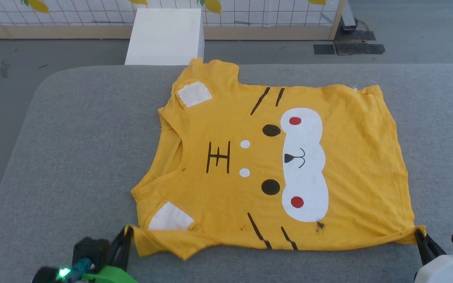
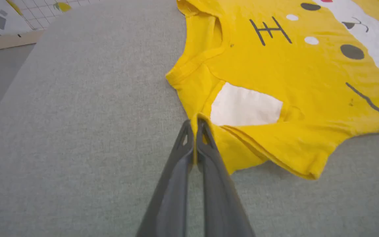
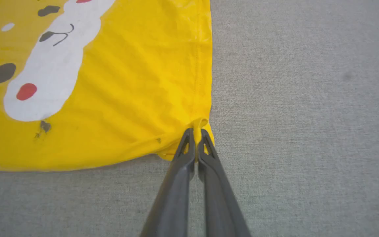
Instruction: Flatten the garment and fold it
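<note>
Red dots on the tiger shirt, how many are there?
2. One red dot is at the far end of the white patch; the other is at its near end. The underside of the shirt is hidden.

Open worktop (image 1: 73, 149) left and right of the garment (image 1: 360, 165); white box (image 1: 165, 37) stands past far edge.

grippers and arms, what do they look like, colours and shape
The left gripper and right gripper each have two long dark grey fingers tapering to thin tips, with small triangular cut-outs near the ends. The left wrist has a bright green housing and a glowing green light; the right wrist has a white shell.
</note>
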